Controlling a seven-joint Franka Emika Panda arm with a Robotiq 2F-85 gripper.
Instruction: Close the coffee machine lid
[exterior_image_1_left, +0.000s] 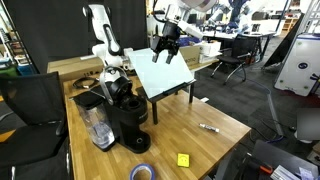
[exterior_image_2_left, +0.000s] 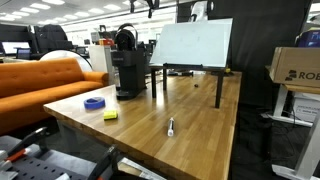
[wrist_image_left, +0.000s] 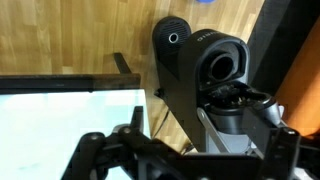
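One step made up this job, and it had not begun: the lid (exterior_image_2_left: 125, 38) of the coffee machine (exterior_image_1_left: 122, 112) stood tipped up and open in both exterior views. The machine sat near one edge of the table (exterior_image_1_left: 205, 112), just beside the white slanted board (exterior_image_1_left: 165, 72), with its clear water tank (exterior_image_1_left: 97, 125) on its side. And the pincer (exterior_image_1_left: 166, 50)? High over the board's top edge, well apart from the lid, jaws spread wide and holding nothing. This looked like the approach. The next move would call for the arm to travel across and down to the raised lid, get a finger above its front lip, then press it forward and down on its hinge until it shut. The arm reached over the board from above, wrist angled downward, and the wrist view looked past the pincer onto the open pod chamber (wrist_image_left: 222, 65). A blue tape roll (exterior_image_2_left: 95, 103), a yellow block (exterior_image_2_left: 110, 115) and a marker (exterior_image_2_left: 171, 126) lay apart from the machine
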